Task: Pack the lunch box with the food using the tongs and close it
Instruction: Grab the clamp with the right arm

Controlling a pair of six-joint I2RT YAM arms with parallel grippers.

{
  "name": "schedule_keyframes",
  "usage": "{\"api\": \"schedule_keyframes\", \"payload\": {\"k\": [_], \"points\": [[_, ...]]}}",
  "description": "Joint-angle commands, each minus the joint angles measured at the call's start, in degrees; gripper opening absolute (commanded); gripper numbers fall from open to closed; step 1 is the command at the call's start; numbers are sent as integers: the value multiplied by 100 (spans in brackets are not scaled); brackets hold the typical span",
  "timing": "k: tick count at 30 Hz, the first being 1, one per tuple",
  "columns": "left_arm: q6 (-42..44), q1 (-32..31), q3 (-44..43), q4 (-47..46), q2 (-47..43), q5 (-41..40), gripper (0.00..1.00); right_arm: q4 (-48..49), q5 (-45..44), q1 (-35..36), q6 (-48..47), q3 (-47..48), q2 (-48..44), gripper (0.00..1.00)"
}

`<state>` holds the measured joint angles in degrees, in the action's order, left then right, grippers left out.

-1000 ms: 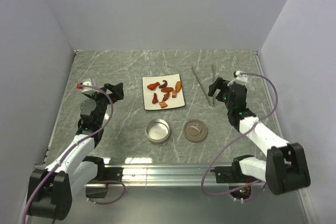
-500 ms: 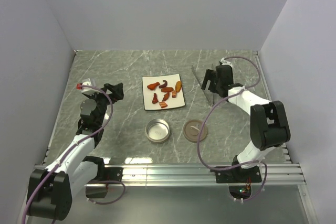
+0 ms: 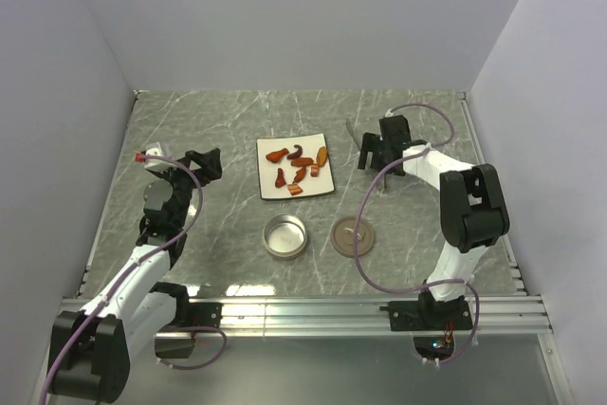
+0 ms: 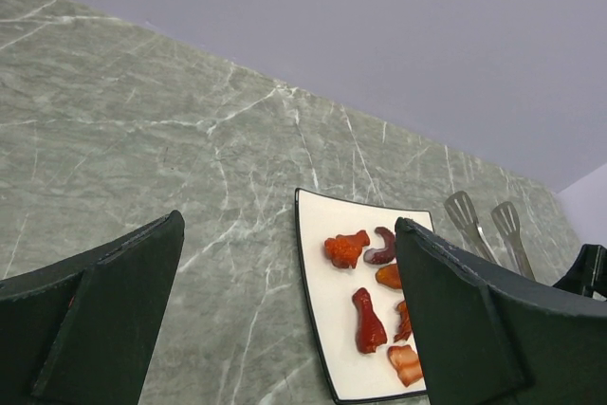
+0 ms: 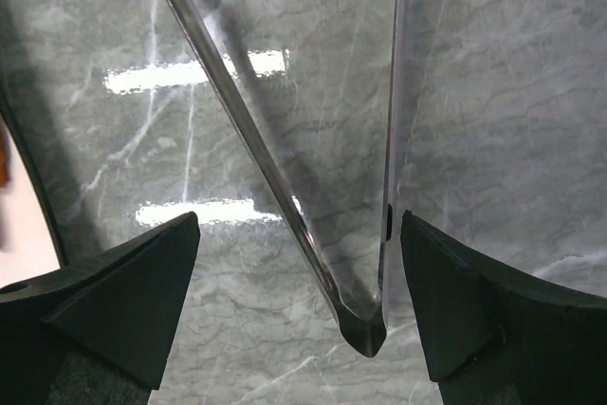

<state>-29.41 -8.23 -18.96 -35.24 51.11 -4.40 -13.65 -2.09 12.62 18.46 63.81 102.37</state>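
The lunch box (image 3: pixel 285 236) sits open on the grey marbled tabletop (image 3: pixel 199 120), in the near middle between the two arms. It is a round shallow silver tin with nothing inside. Its flat brown lid (image 3: pixel 353 235) lies just beside it on the right, handle up, close to the tin but apart from it.

Behind the tin stands a white square plate (image 3: pixel 268 187) carrying the food (image 3: pixel 302 170): about eight small orange, red-brown and dark purple pieces, loosely scattered, some of them elongated. The left wrist view shows only some of these pieces, because one finger hides the near right corner of the plate.

The tongs (image 5: pixel 248 120) lie flat on the tabletop to the right of the plate, well apart from the tin. Their two slender arms spread toward the back wall and their joined end points toward the near edge.

The right fingers (image 5: pixel 465 320) are spread wide and hang low over the joined end of the tongs. The narrow V lies in the gap between them, with one finger on either side. They have not closed on the metal and hold nothing.

The left fingers (image 4: pixel 104 310) are also wide open and empty. They are raised above the left part of the tabletop, well apart from the plate, and point toward it. The slotted tips of the tongs show beyond the plate in that view.
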Motion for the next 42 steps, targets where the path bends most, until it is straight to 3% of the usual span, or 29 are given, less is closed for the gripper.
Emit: {"api": "schedule_keyframes", "payload": {"k": [1,15,18,29,36,42], "points": [[-30,14,50,-123,-145,-52,100,-339,-98,47,-71,412,169,93],[-39,14,129,-123,-330,-96,99,-1017,-767,206,-88,1292,820,92],[-21,14,138,-132,-339,-43,100,-1166,-802,206,-106,1415,943,83],[-12,14,147,-167,-348,36,99,-1465,-925,267,-202,1591,1189,68],[-4,14,173,-193,-400,80,99,-904,-943,276,-193,1012,645,70],[-3,14,182,-228,-400,106,100,-7,-408,276,-202,36,-715,66]]}}
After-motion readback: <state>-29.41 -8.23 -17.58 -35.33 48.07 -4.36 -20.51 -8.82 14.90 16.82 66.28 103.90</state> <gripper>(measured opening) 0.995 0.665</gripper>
